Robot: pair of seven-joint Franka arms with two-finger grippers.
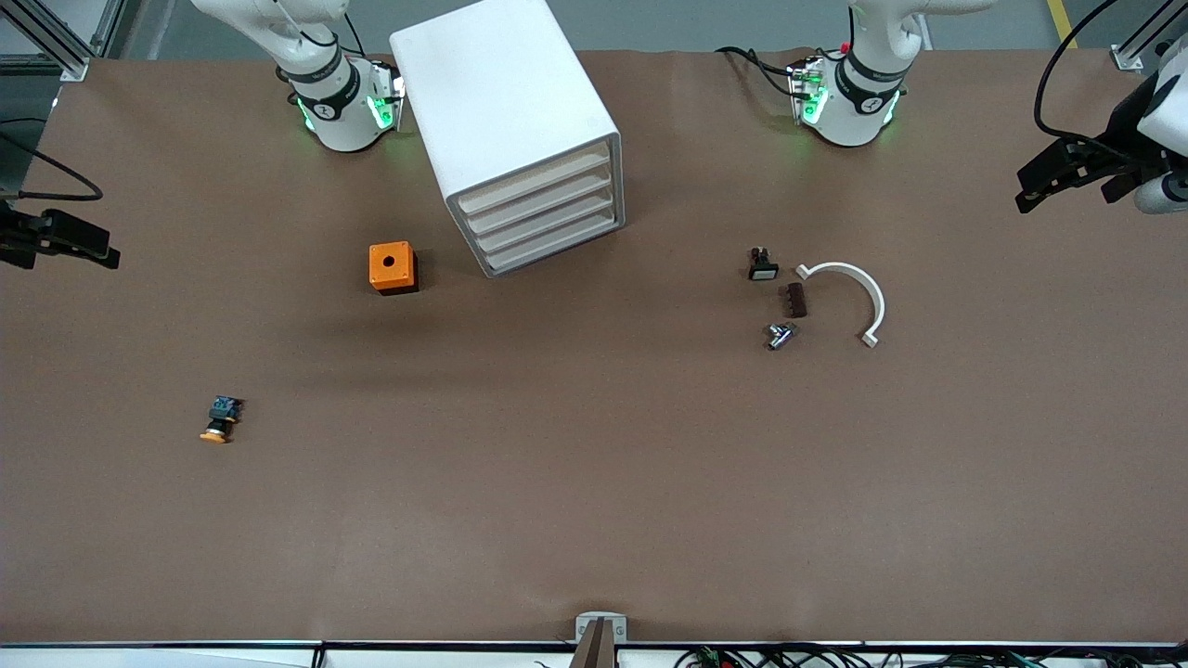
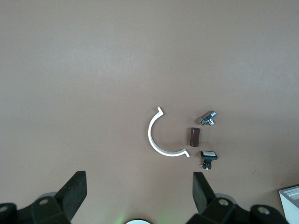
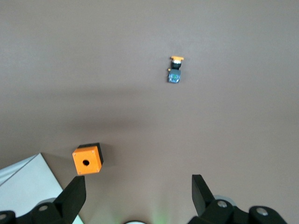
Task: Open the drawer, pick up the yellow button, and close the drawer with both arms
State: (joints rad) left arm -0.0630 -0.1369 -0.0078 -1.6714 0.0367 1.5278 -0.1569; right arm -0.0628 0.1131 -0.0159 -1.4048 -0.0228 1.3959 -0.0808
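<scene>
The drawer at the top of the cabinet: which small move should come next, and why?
Probably keep the left gripper, jaws open and off at the table's end, clear of the top drawer. All four drawers look shut, and the button already lies on the table.
</scene>
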